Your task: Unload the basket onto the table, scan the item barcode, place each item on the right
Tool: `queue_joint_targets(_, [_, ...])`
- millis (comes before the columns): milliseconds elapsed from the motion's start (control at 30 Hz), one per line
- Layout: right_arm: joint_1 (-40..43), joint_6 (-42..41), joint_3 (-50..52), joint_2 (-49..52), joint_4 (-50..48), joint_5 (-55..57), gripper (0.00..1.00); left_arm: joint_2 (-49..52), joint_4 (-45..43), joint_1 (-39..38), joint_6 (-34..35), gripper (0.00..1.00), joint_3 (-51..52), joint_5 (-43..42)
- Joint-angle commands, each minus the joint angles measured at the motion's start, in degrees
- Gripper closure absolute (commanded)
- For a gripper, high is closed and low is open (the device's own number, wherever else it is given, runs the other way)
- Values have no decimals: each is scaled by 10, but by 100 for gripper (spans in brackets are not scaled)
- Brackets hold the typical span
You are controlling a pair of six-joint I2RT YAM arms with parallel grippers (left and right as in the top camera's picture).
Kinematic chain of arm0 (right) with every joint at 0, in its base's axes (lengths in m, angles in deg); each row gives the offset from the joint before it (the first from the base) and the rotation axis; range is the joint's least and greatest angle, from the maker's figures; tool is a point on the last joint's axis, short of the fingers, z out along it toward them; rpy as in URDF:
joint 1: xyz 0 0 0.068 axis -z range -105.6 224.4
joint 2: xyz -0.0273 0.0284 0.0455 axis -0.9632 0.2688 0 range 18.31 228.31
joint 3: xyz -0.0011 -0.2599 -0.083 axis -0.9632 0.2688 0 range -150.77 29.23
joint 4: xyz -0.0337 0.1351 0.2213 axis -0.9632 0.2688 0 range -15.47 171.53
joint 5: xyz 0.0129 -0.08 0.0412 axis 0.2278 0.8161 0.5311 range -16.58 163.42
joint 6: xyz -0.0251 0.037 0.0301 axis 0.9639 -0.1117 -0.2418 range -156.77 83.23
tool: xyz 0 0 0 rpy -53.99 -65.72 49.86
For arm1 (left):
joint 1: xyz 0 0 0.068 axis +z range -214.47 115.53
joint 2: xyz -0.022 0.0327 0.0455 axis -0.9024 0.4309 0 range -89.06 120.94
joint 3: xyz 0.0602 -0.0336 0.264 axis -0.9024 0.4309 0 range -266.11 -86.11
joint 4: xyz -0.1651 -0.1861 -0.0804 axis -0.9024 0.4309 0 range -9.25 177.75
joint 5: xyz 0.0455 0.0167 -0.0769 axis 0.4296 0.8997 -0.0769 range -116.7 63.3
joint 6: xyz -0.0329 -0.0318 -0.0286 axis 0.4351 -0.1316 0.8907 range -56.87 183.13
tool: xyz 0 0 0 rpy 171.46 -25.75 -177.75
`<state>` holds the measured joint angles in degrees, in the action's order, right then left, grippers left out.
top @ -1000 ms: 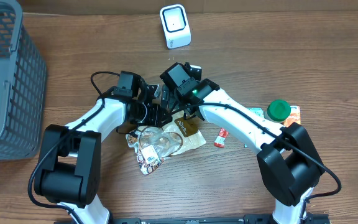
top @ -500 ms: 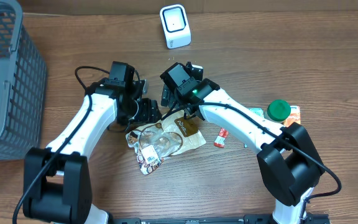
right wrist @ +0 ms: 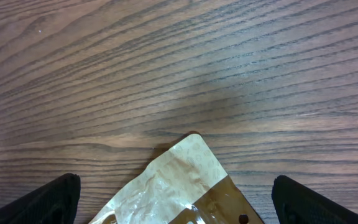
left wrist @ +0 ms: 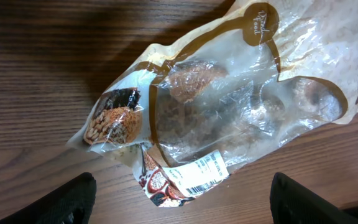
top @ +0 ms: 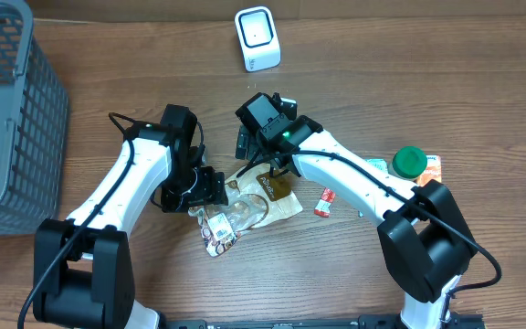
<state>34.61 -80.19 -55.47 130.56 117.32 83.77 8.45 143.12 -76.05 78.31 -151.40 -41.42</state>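
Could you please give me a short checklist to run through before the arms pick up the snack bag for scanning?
1. Left gripper open, nothing between its fingers: ok.
2. Right gripper open and empty, over the bag's corner: ok.
3. Snack bag lying flat on the table, neither gripper closed on it: ok.
4. Barcode label facing up and readable in the left wrist view: ok.
5. Scanner standing on the table, bare wood between it and the bag: ok.
6. Scanner window facing the arms: cannot tell.

The snack bag was clear with tan-and-brown trim; the scanner white, the basket grey, the table brown wood-grain.
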Motion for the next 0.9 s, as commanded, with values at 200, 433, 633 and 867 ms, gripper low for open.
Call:
queue_joint_targets(200, [-1,2,0,-11,7,-2,0,-3,-10,2,38,19,37,3])
queue_joint_targets(433, [-1,4,0,-11,27,-38,0,-3,-12,-3,54,19,50,3])
queue_joint_targets(633, [-1,32,0,-11,69,-78,0,-3,-28,-13,57,32,52,3])
queue_joint_targets(867, [-1,55,18,-10,83,-111,0,-3,-57,-22,92,37,56,30])
